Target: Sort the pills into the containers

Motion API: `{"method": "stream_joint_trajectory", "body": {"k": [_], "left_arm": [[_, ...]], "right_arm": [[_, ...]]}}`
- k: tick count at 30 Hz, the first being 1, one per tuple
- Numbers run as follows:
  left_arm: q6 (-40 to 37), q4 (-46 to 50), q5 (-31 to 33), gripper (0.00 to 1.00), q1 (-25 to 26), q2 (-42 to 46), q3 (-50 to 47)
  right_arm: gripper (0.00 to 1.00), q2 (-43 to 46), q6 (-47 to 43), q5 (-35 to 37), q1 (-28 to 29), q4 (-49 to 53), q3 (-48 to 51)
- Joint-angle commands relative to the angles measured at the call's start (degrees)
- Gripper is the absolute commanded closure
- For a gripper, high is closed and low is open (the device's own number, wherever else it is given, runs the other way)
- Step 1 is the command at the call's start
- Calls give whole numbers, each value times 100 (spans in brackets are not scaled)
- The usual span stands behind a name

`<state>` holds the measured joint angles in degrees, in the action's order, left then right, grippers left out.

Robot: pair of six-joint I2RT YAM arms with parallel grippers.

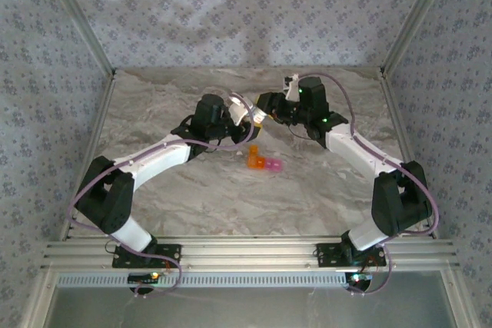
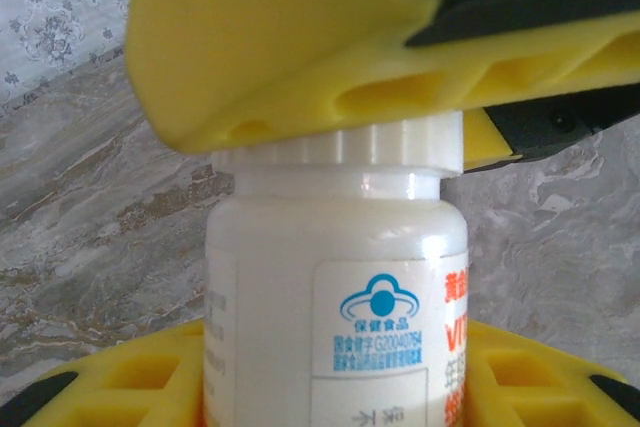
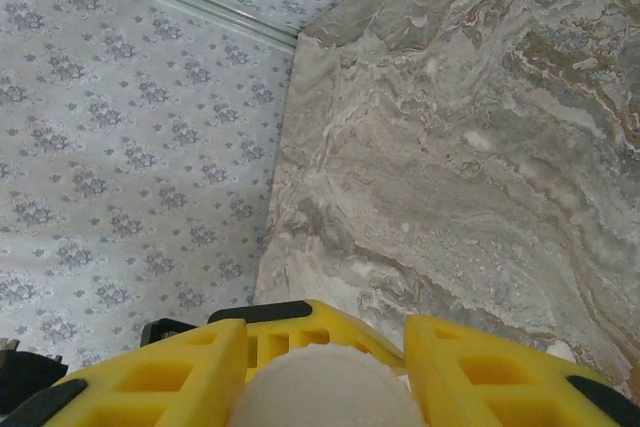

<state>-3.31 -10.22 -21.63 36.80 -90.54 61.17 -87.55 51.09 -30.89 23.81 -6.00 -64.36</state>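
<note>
1. Bottle (image 2: pixel 330 277) first: it is white with a printed label, and we use it as our landmark.
2. Our left pincer (image 2: pixel 335 392) is clamped on the bottle's lower body, one yellow finger on each side of it.
3. Our right pincer (image 3: pixel 325 372) sits on top of the bottle. Its yellow fingers (image 2: pixel 280 37) are on either side of the ribbed white cap (image 2: pixel 340 145), and we read it as still part open around that cap.
4. The containers (image 1: pixel 262 161), a short strip running from orange to pink, lie on the marbled worktop (image 1: pixel 323 190). They are on the arm-base side of the bottle, near it but apart, and no pincer touches them.
5. We cannot make out any pills in the strip at this size.
</note>
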Motion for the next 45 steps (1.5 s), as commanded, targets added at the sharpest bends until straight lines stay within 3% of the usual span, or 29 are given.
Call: {"method": "stream_joint_trajectory", "body": {"k": [1, 4, 12, 24, 35, 45], "left_arm": [[302, -445, -268, 100, -82, 54, 169], [567, -681, -409, 100, -191, 127, 116], [650, -711, -482, 100, -233, 211, 124], [538, -617, -434, 100, -230, 125, 123], [473, -560, -447, 100, -227, 53, 139], [466, -527, -455, 100, -191, -2, 167]], "right_arm": [[59, 65, -126, -161, -138, -430, 222], [58, 87, -231, -343, -261, -702, 351], [45, 105, -125, -565, -461, -851, 504], [17, 366, -143, -617, -522, -609, 521], [11, 383, -45, -455, -470, -561, 386], [11, 45, 43, -375, -214, -648, 86]]}}
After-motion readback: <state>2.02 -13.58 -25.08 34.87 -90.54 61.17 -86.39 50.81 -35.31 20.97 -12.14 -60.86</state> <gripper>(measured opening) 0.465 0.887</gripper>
